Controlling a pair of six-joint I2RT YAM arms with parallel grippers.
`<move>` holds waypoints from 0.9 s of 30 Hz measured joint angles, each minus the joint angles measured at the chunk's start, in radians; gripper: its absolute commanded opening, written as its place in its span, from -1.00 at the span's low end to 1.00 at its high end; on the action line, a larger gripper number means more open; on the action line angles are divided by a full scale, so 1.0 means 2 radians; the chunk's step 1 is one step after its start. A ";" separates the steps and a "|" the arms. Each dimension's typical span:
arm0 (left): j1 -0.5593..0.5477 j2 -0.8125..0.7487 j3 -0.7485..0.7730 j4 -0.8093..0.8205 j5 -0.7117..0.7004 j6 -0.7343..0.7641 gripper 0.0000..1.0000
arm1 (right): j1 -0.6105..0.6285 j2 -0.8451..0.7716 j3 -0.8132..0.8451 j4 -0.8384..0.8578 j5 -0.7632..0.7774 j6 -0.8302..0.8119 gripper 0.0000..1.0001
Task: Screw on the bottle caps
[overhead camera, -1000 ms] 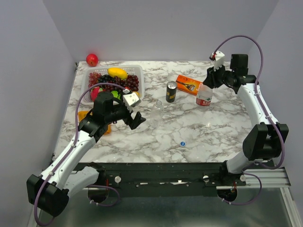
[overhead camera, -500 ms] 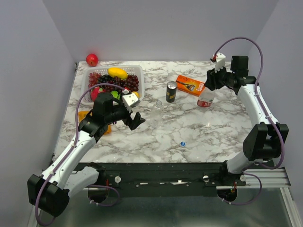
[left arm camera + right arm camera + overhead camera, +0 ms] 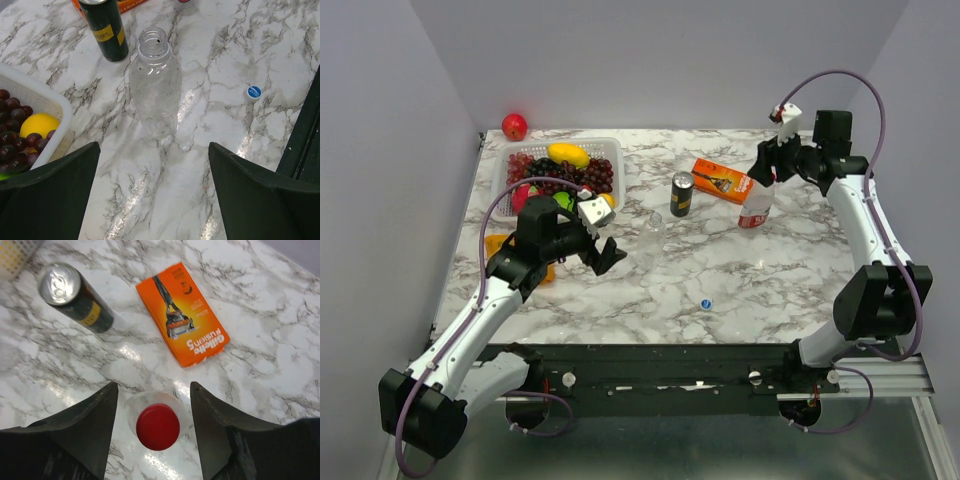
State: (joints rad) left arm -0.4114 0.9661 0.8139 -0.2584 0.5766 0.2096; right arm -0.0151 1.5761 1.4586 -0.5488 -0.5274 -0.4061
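The labelled bottle (image 3: 753,208) stands upright at the right rear with the red cap (image 3: 158,426) on its neck. My right gripper (image 3: 766,172) (image 3: 153,385) hovers just above it, open, with a gap between each finger and the cap. The plain bottle (image 3: 653,232) (image 3: 155,95) stands mid-table, its neck bare. My left gripper (image 3: 606,254) (image 3: 154,147) is wide open just left of it, holding nothing. The blue cap (image 3: 706,303) (image 3: 253,92) lies flat on the table toward the front.
A dark drink can (image 3: 681,194) (image 3: 75,297) stands between the two bottles. An orange razor box (image 3: 720,180) (image 3: 182,315) lies behind the labelled bottle. A white fruit basket (image 3: 610,150) (image 3: 47,100) sits at the rear left, with a red apple (image 3: 514,126) behind it.
My right gripper has opened off the red cap and lifted slightly; the labelled bottle stays standing. The left arm has barely moved.
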 measured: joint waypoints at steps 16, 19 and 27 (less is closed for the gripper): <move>0.004 -0.018 -0.034 0.023 -0.002 -0.012 0.97 | 0.093 -0.072 0.031 -0.014 -0.110 0.038 0.55; 0.009 -0.027 -0.040 0.021 -0.004 -0.014 0.97 | 0.160 -0.073 0.011 -0.019 -0.114 0.023 0.59; 0.028 -0.056 -0.050 0.016 -0.004 -0.015 0.97 | 0.247 -0.036 0.000 -0.022 -0.115 0.011 0.64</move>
State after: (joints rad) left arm -0.3561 0.8547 0.7139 -0.2272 0.5682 0.1795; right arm 0.4786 1.5043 1.4582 -0.5926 -0.7567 -0.3840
